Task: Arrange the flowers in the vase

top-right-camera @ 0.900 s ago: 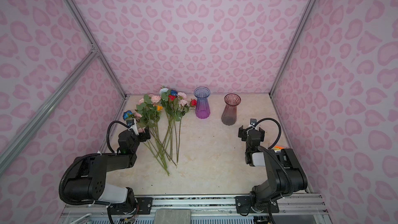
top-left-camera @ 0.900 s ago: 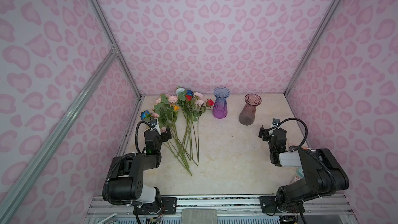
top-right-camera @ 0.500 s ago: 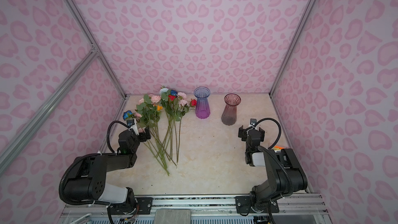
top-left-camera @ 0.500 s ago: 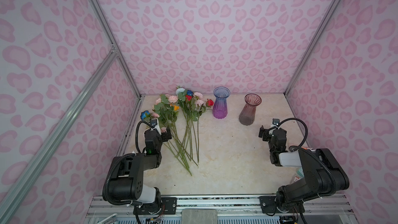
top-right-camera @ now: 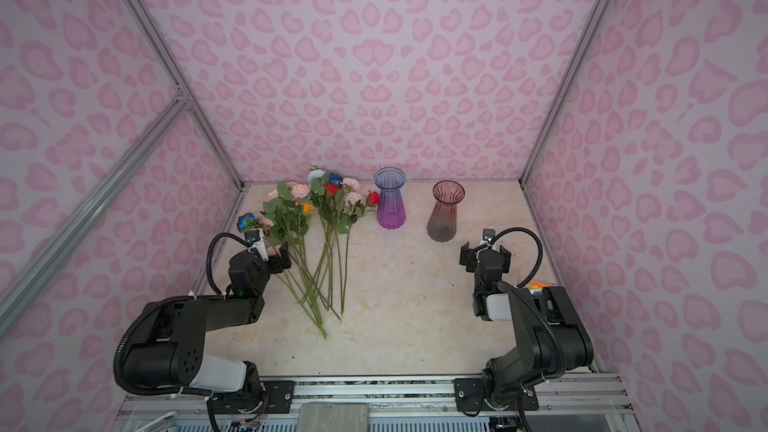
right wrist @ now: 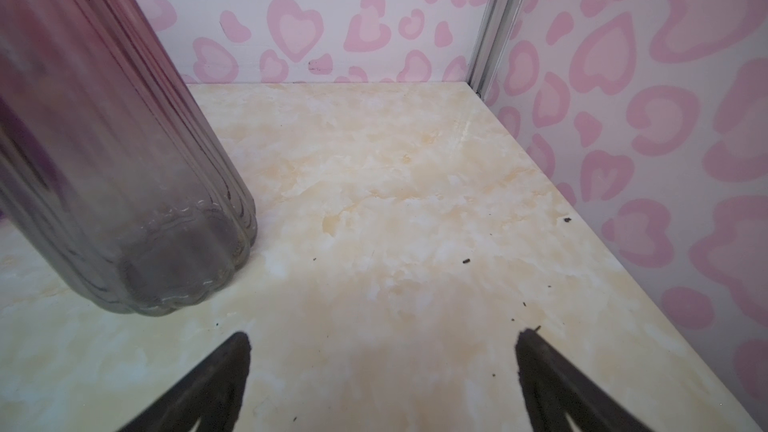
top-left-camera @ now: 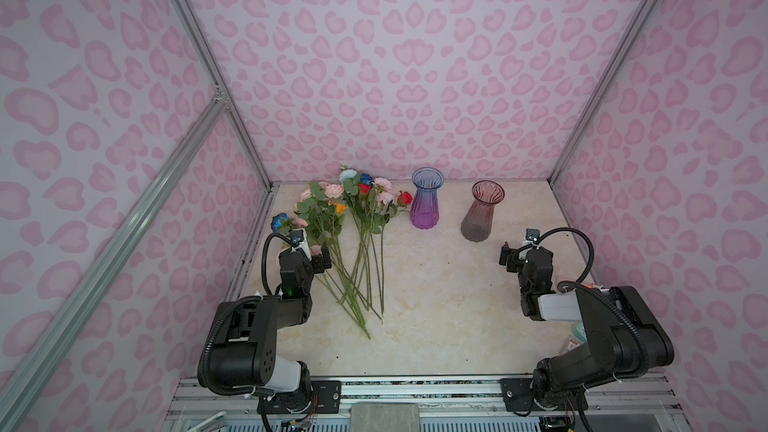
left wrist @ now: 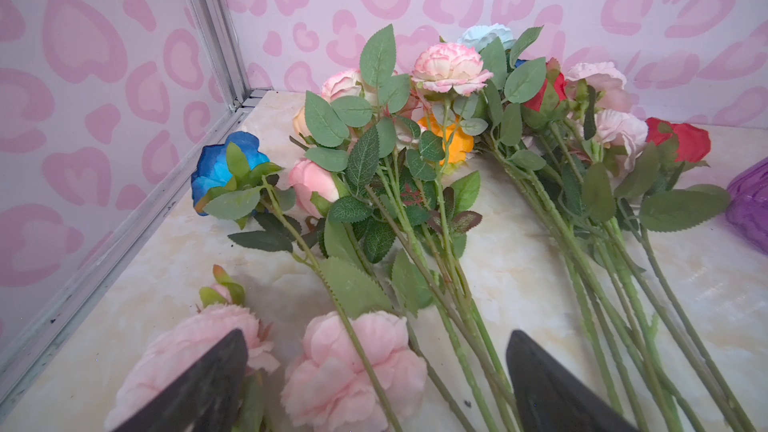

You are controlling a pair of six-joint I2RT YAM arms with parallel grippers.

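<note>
fig. bimanual cell, flower task, no stem lifted yet.

near: left gripper (top-left-camera: 308, 257) sits low over the table (top-left-camera: 436, 305) at the near-left edge of the bunch. its jaws stand as wide as they go and hold nothing. in the left wrist view a pale pink peony head (left wrist: 353, 367) and several green stems lie betw. the fingertips (left wrist: 216, 380); contact can't be told. right gripper (top-left-camera: 524, 257) is on the right side, jaws equally wide and empty, w/ only bare tabletop betw. them in the right wrist view.

mid: the flowers (top-left-camera: 353, 218) lie flat on the left half of the table in two loose fans. the stem ends converge toward the near side and the heads point far. a blue rose (top-left-camera: 280, 222) is the leftmost head, near the left wall.

far: purple vase (top-left-camera: 426, 205) stands upright just right of the heads, w/ a red rose (top-left-camera: 405, 197) just beside it. smoky-pink vase (top-left-camera: 482, 214) stands upright further right, apart from the first and just beyond the right gripper. both are empty.

change: vs. the last sec nothing has shifted; arms, bunch and vases are all in the same spots. judged meaning: a pause before the first pick. the likely next move is for both arms to rise with jaws still open; the overlapping stems risk dragging neighbours along.
</note>
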